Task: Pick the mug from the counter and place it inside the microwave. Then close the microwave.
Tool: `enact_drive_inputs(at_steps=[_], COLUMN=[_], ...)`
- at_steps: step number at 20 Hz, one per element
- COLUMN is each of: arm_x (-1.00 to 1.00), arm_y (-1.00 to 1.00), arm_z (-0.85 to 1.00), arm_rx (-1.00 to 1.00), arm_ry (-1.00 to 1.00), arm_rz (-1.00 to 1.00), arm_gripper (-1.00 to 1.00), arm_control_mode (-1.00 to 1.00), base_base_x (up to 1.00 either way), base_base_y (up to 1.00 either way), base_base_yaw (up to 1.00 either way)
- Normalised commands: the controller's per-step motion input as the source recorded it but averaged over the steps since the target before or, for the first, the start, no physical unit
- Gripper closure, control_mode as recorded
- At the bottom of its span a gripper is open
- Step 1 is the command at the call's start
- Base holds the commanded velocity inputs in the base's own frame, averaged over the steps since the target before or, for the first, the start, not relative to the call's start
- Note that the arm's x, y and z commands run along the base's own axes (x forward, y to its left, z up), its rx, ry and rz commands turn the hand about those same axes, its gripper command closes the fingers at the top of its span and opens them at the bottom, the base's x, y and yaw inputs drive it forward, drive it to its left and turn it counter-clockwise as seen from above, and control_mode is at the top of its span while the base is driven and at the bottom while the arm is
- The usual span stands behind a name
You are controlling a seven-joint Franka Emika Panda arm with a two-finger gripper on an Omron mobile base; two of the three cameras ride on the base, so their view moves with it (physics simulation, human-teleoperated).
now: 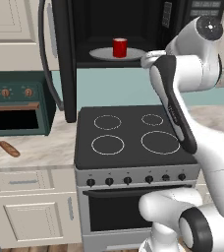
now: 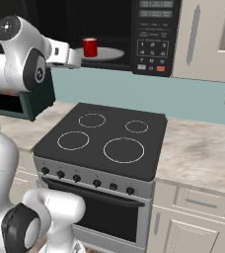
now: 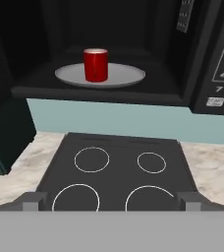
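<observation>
Mug (image 1: 120, 47) upright on plate (image 1: 101, 54) inside open microwave (image 1: 138, 19), above stove (image 1: 133, 138). Toaster oven (image 1: 15, 108) and bread (image 1: 9, 148) on counter (image 1: 45, 147), left.

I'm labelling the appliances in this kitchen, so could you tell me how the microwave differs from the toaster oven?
The microwave is black and mounted above the stovetop; the toaster oven is dark green and sits on the counter. The microwave's door stands wide open; the toaster oven's is shut. The microwave holds a red mug on its turntable plate; nothing can be made out inside the toaster oven. Both have dark interiors.
</observation>
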Motion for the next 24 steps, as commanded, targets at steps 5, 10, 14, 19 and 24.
enact_drive_inputs(at_steps=[5,10,14,19,24], arm_x=[-0.8,-0.91,-0.95,-0.86,-0.66], arm_y=[0.07,0.16,0.23,0.32,0.28], arm_z=[0.02,0.06,0.05,0.0,0.0], arm_rx=[0.0,0.0,0.0,-0.02,-0.03], arm_ry=[-0.01,-0.06,-0.08,-0.09,-0.07], arm_rz=[0.0,0.0,0.0,0.0,0.0], arm_gripper=[-1.0,-1.0,-1.0,-1.0,-1.0], arm_control_mode=[-1.0,-1.0,-1.0,-1.0,-1.0], base_base_x=[0.0,0.0,0.0,0.0,0.0], base_base_y=[0.0,0.0,0.0,0.0,0.0], base_base_yaw=[0.0,0.0,0.0,0.0,0.0])
